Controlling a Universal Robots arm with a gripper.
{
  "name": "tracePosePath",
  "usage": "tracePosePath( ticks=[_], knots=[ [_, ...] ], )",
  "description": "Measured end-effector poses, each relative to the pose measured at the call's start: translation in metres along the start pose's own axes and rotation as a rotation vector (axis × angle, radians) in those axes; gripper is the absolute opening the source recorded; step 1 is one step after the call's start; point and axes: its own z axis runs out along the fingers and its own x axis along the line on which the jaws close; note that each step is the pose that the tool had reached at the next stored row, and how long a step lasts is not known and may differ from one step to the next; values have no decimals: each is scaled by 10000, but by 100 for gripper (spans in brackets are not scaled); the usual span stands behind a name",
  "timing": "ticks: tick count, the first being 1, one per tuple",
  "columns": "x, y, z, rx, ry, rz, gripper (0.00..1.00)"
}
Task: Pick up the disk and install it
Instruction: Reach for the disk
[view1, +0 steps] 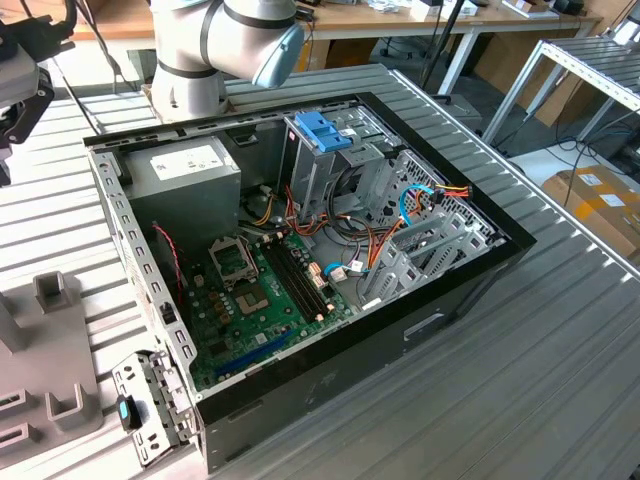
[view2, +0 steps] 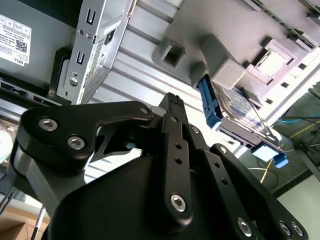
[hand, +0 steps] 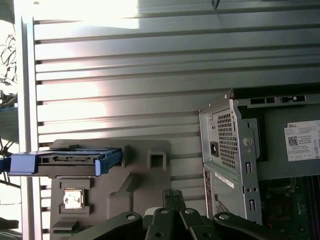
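Ribbed tabletop (hand: 125, 75) lies open between disk (hand: 65, 161) and case (hand: 227, 135); gripper (hand: 172, 193) pressed together, empty.

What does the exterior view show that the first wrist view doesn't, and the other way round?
The exterior view adds the arm, plus the blue handle inside the open computer case. The first wrist view adds the disk, sitting in the grey holder, and the hand. Both show the case, its power-supply box, the grey holder and the ribbed table.
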Motion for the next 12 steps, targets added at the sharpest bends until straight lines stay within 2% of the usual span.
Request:
tracePosePath(
  ticks=[12],
  knots=[
    [58, -4, -1, 0, 0, 1, 11]
  ],
)
